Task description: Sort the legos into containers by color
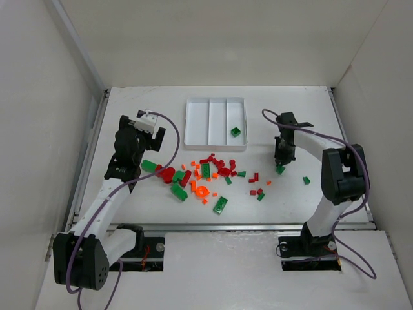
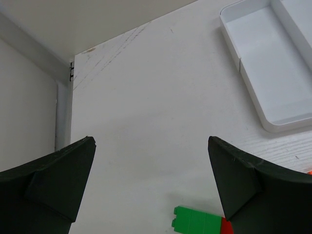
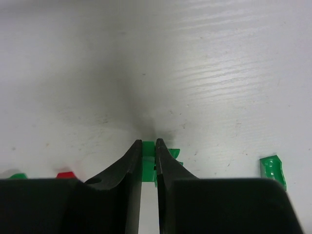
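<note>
One green brick [image 1: 237, 132] only in the tray [image 1: 197, 123], lying in its right compartment; other two compartments bare. Nearly all bricks [image 1: 206, 174], red, green and orange, loose on the table [image 1: 310, 116] in front of the tray. Right gripper [image 3: 149, 142] clenched on a second green brick [image 1: 280, 170], low at the table right of the pile. Left gripper [image 2: 151, 161] released wide, grasping nothing, left of the tray. By judgement, barely begun
</note>
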You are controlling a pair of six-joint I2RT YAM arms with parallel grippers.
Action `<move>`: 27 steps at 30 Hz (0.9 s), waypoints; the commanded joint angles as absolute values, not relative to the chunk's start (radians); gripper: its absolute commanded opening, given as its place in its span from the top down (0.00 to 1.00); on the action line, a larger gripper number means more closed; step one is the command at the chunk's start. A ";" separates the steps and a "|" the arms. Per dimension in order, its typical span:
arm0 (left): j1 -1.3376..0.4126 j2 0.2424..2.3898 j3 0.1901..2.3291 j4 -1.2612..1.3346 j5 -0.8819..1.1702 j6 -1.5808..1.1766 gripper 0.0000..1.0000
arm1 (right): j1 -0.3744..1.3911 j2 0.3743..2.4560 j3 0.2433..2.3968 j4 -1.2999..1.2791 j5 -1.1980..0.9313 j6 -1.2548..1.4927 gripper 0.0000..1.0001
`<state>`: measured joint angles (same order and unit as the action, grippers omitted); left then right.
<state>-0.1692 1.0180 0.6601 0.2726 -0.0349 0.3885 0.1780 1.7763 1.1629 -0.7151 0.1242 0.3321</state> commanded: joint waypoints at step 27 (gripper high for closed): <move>-0.328 1.267 1.154 0.198 0.600 -0.021 0.29 | 0.716 1.689 1.718 -0.126 0.107 0.546 1.00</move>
<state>-0.3260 1.2648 1.1088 0.1600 0.5560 0.0624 0.6769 1.7252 1.7073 -0.1642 0.0841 0.5507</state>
